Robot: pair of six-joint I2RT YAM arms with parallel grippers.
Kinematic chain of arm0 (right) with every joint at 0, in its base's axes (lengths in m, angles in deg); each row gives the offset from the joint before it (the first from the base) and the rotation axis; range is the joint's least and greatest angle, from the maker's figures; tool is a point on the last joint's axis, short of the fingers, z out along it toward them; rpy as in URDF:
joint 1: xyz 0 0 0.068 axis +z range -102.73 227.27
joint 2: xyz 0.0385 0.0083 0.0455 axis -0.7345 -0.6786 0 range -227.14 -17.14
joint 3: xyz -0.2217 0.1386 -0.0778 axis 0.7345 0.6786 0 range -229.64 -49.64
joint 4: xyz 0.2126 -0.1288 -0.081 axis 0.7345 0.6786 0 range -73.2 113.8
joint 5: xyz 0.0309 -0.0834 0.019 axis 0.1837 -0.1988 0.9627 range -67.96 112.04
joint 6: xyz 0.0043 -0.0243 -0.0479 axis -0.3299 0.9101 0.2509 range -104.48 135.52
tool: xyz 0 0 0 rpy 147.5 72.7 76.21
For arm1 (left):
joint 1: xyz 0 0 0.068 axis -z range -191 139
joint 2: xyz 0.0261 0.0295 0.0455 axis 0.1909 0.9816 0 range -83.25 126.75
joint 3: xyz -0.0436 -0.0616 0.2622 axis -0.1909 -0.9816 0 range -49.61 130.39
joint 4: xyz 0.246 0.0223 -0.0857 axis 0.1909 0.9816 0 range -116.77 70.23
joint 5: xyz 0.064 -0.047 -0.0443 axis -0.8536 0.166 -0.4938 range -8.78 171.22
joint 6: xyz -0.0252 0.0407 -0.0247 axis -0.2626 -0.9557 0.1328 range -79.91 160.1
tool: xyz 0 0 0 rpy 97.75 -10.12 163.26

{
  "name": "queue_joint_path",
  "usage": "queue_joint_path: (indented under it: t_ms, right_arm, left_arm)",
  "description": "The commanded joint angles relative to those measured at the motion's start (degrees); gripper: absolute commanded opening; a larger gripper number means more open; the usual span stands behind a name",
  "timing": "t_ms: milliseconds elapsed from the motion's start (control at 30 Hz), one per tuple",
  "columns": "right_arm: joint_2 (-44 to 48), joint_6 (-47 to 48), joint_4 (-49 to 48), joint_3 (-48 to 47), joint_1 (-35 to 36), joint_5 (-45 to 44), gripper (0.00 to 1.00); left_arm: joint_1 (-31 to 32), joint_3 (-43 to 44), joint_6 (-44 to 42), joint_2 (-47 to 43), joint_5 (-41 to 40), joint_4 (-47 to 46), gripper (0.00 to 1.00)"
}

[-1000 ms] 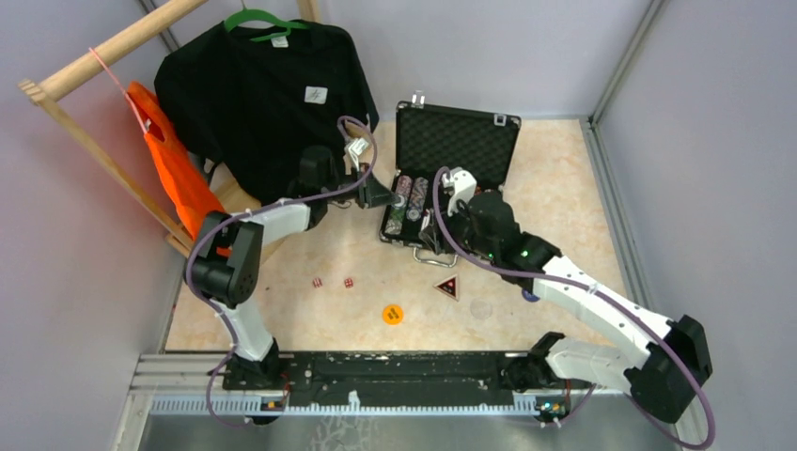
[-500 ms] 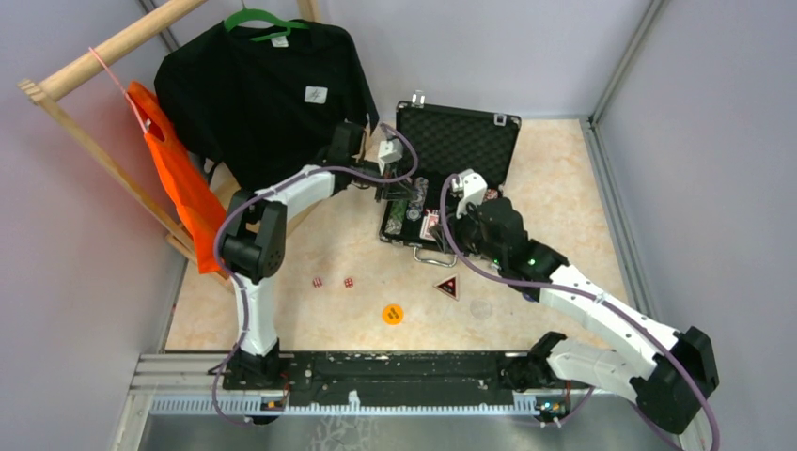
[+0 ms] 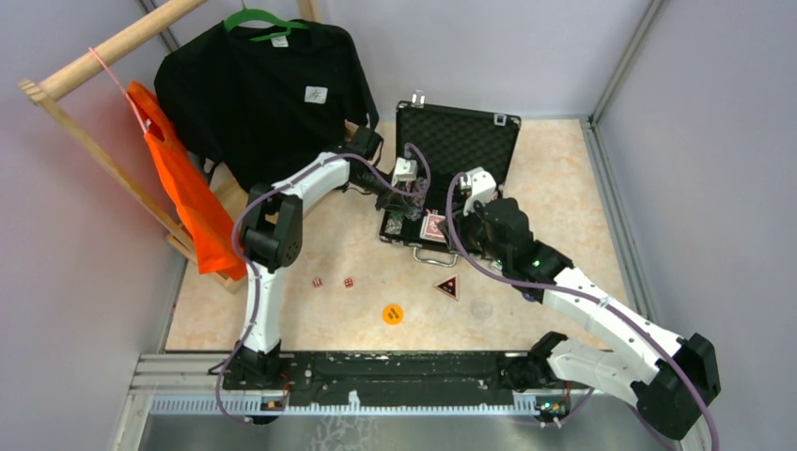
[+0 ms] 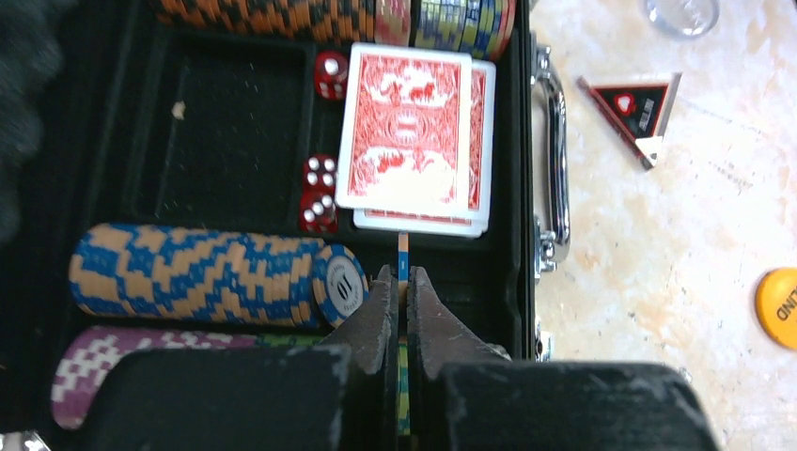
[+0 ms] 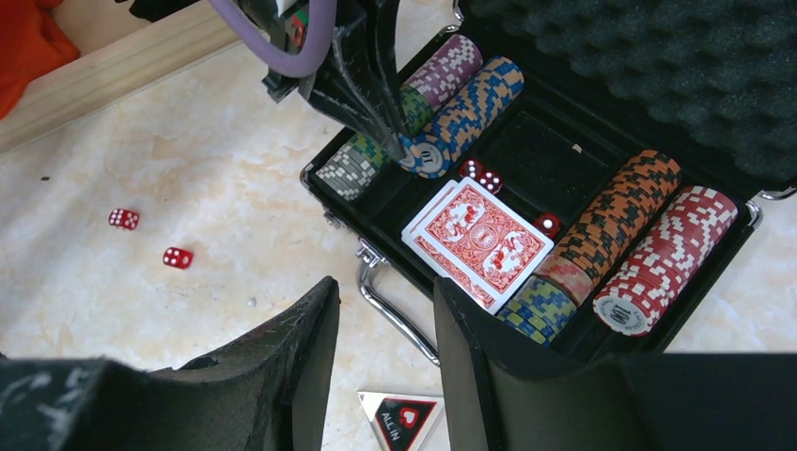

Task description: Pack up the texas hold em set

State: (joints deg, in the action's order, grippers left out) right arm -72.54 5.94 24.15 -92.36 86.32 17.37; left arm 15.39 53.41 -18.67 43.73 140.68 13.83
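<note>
The left tool (image 4: 402,282) is clamped on a single poker chip (image 4: 403,249). The chip is held edge-on, so only its thin blue-and-tan rim shows and its face cannot be read; lower down it is lost between the fingers. The chip hangs over the open black case (image 4: 226,122), just beside the end of the blue-and-tan chip row (image 4: 197,272). Whether chip and row touch cannot be told. The tool's body cuts off the purple chip row (image 4: 94,376). In the top view this tool's tips are hidden behind its own wrist and cable.

The right tool (image 5: 385,287) stands partly open with nothing between its fingers. It is above the surface (image 5: 188,141), at the case's silver handle (image 5: 395,315). The triangular token (image 5: 399,418) is clipped by the bottom of that view. The orange round token (image 4: 780,305) is clipped by the side of the left wrist view. Red-backed cards (image 4: 409,132) lie in the case with red dice (image 4: 318,193) beside them. Two loose dice (image 5: 123,218) lie out on the surface.

A second ago the left tool was higher; it has now come down over the chip rows. The right arm has drawn back slightly, seemingly uncovering the cards in the top view.
</note>
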Motion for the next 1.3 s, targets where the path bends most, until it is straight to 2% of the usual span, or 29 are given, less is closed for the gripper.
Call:
queue_joint_path:
  t_ms: [0,200,600,900,1167,1267]
  right_arm:
    - [1.25,0.88,-1.77,0.53,-0.74,-0.16,0.42]
    - [0.9,0.92,-2.34,0.71,-0.81,0.37,0.42]
    - [1.87,1.75,-2.78,1.66,-0.96,0.27,0.42]
    - [2.23,1.93,-3.28,2.17,-1.25,0.61,0.42]
    - [1.7,1.77,-4.08,2.64,-1.98,1.32,0.42]
    - [1.61,1.78,-4.1,2.64,-2.13,1.63,0.42]
  left_arm:
    - [0.44,-0.06,-4.53,0.42,-4.76,5.53,0.0]
    - [1.4,0.8,-1.68,0.64,-7.07,1.72,0.0]
    - [2.47,5.54,0.11,4.57,-6.5,2.92,0.0]
    - [2.74,8.39,2.76,7.29,-10.59,3.09,0.0]
    - [2.7,10.75,2.89,9.47,-10.75,6.89,0.0]
    - [2.77,10.72,4.01,9.6,-11.11,6.42,0.03]
